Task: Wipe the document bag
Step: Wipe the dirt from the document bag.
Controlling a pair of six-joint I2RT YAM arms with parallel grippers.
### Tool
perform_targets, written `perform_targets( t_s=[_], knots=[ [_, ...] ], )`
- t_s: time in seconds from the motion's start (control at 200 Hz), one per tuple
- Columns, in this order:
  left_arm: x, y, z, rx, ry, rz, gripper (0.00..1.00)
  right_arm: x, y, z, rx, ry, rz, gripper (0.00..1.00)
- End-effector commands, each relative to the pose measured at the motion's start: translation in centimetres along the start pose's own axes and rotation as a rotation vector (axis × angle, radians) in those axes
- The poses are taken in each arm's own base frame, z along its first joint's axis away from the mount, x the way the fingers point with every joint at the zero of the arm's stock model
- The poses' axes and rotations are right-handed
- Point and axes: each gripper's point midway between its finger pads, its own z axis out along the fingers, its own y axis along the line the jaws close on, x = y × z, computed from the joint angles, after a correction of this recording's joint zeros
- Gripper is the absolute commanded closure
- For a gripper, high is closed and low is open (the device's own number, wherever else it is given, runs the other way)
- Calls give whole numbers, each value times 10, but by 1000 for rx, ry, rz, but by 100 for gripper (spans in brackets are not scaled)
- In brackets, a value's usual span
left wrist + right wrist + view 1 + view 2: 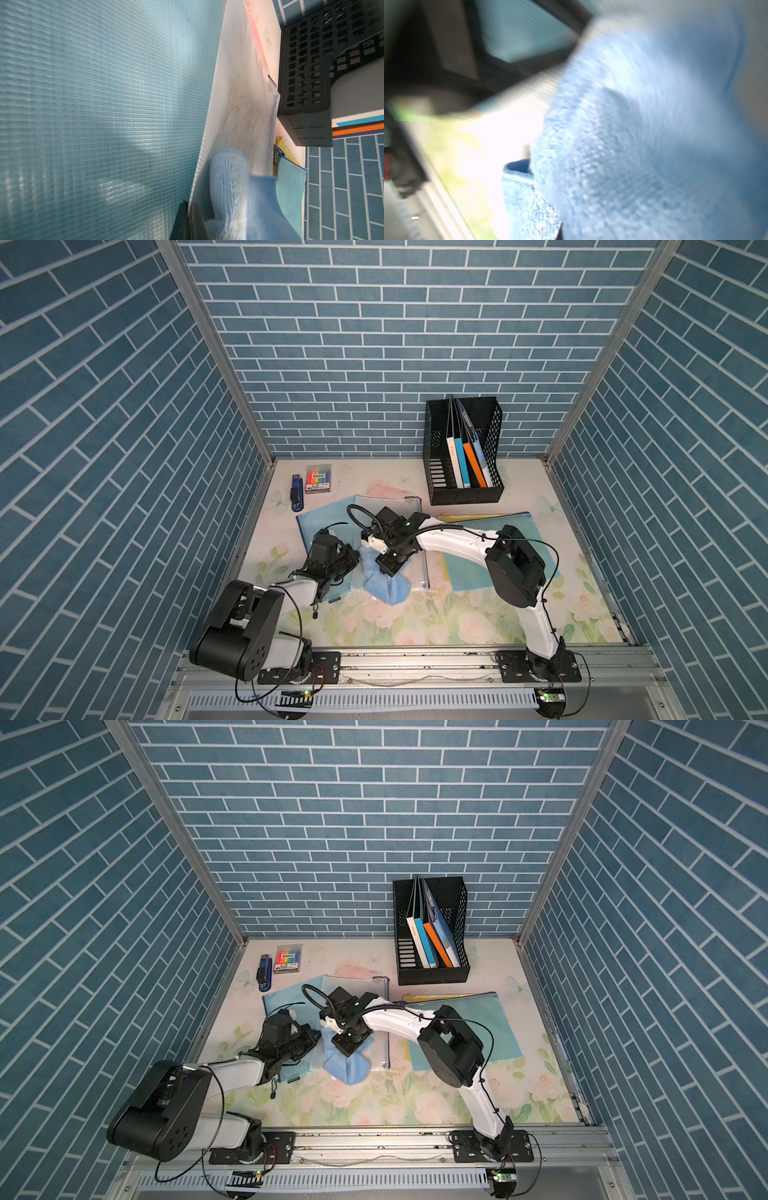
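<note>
The document bag (415, 577) (380, 1057) (239, 104) is a clear mesh pouch lying mid-table, partly over a blue mesh pouch (320, 526) (104, 104). My left gripper (352, 561) (188, 207) is shut, pinching the document bag's near-left edge between its dark jaws. A light blue cloth (388, 589) (347, 1067) (228, 187) (633, 145) rests bunched on the bag. My right gripper (376, 568) points down at it, shut on the cloth. The cloth fills the blurred right wrist view and hides the jaws.
A black mesh file rack (463, 491) (305, 83) with books stands at the back right. A blue stapler (296, 494) and a pack of coloured markers (318, 480) lie at the back left. Another blue pouch (467, 578) over a yellow one (461, 516) lies under my right arm.
</note>
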Motion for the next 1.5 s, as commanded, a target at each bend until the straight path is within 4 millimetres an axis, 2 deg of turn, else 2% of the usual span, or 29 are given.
perform_targets(
  t_s=[0.0, 0.1, 0.15, 0.245, 0.315, 0.405, 0.495, 0.575, 0.691, 0.786, 0.876, 1.036, 1.106, 1.191, 1.281, 1.421, 1.496],
  knots=[
    [-4, -2, -5, 0, -26, 12, 100, 12, -54, -38, 98, -59, 128, 89],
    [-1, 0, -6, 5, -23, 5, 100, 16, -76, -53, 143, -92, 177, 89],
    [0, 0, -5, 7, -21, 2, 100, 15, -76, -52, 143, -89, 181, 89],
    [0, 1, -5, 3, -19, 2, 100, 11, -64, -42, 105, -72, 209, 89],
    [-1, 0, -6, 4, -25, 2, 100, 2, -41, -31, 80, -64, 159, 89],
    [-2, -1, -6, 6, -28, -2, 100, -11, 9, -14, -22, -59, 39, 90],
    [-3, -2, -6, 7, -28, -3, 100, -22, 54, -5, -153, -81, -33, 90],
    [-4, -2, -7, 4, -32, -4, 100, -27, 71, -4, -212, -110, -47, 90],
    [-3, -2, -8, 4, -31, -3, 100, -19, 56, 2, -155, -80, -21, 90],
    [-1, -1, -9, 5, -25, 0, 100, -12, 32, 2, -101, -66, 38, 90],
    [2, 1, -10, 5, -16, 3, 100, -11, -2, -11, -62, -96, 138, 89],
    [3, 2, -13, -9, -11, 28, 100, -3, -82, -41, 49, -144, 318, 88],
    [2, 1, -14, -10, -9, 32, 100, -4, -97, -56, 94, -159, 326, 89],
    [2, -1, -16, -9, -7, 35, 100, -14, -93, -63, 86, -175, 309, 88],
    [1, -2, -17, -3, -12, 32, 100, -27, -74, -51, 8, -181, 317, 88],
    [2, -1, -16, -2, -10, 25, 100, -46, -21, -14, -120, -122, 245, 88],
    [3, -2, -15, 3, -8, 21, 100, -60, 12, -7, -220, -125, 198, 88]
  ],
)
